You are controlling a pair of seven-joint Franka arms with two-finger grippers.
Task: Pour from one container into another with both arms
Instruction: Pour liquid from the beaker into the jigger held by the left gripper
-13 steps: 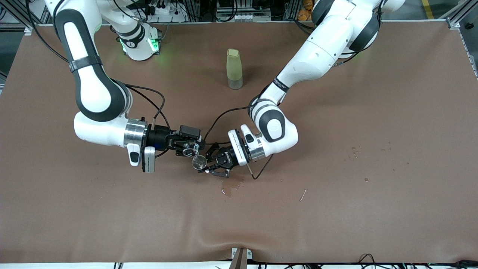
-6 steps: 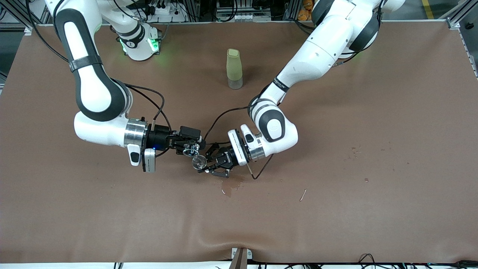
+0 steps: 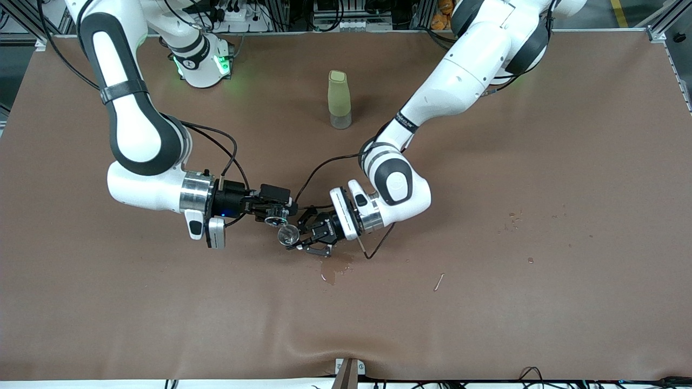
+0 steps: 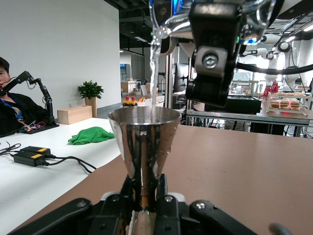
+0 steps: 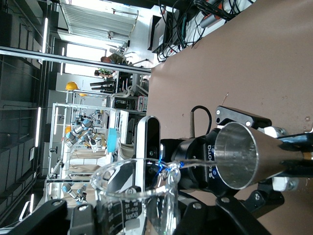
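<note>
The right gripper [image 3: 277, 216] holds a tilted beaker [image 5: 137, 198] above the jigger [image 4: 143, 147], which the left gripper [image 3: 303, 237] clamps upright.

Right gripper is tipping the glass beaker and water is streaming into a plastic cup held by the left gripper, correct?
Not plastic: the left wrist view shows the left gripper holding a metal jigger. The right gripper does tip the glass beaker, water streaming in.
</note>
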